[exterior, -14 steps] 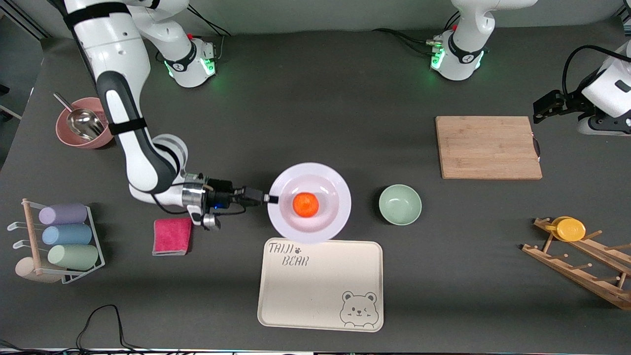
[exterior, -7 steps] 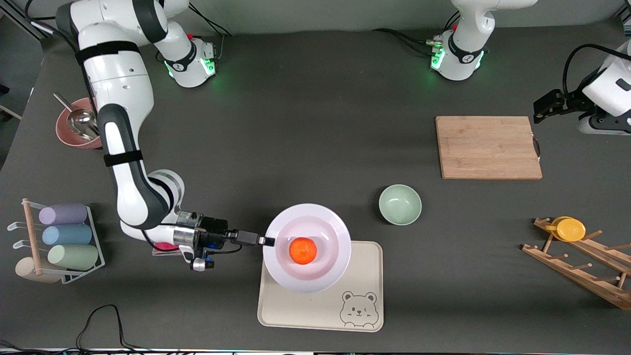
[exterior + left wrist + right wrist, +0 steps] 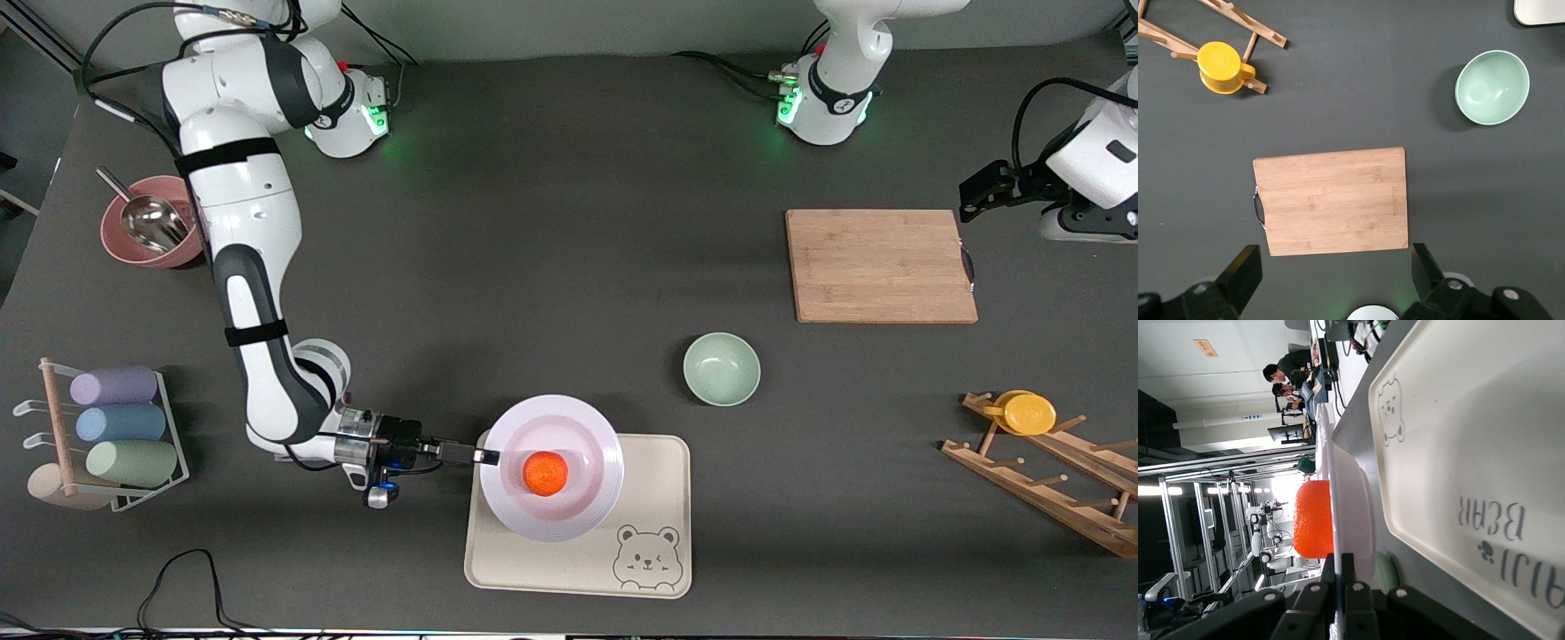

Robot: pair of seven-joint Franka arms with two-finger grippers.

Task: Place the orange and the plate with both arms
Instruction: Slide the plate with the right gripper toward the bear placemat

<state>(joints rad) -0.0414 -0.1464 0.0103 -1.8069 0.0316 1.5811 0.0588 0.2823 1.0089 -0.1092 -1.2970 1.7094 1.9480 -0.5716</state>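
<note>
The white plate (image 3: 551,405) hangs over the cream bear tray (image 3: 569,560), above the end of the tray farther from the front camera. The orange (image 3: 546,473) lies in the plate's well. My right gripper (image 3: 484,457) is shut on the plate's rim at the side toward the right arm's end of the table. In the right wrist view the fingers (image 3: 1350,577) pinch the thin rim of the plate (image 3: 1333,480), with the orange (image 3: 1313,519) on it and the tray (image 3: 1471,453) below. My left gripper (image 3: 973,197) waits open above the table by the cutting board, its fingers (image 3: 1238,277) wide apart.
A wooden cutting board (image 3: 880,265) and a green bowl (image 3: 721,368) lie toward the left arm's end. A wooden rack (image 3: 1049,471) carries a yellow cup (image 3: 1027,413). A pink bowl with a scoop (image 3: 147,233) and a cup rack (image 3: 107,436) stand at the right arm's end.
My right arm has carried the plate with the orange toward the front camera, from over bare table to over the tray. The left arm has not moved.
</note>
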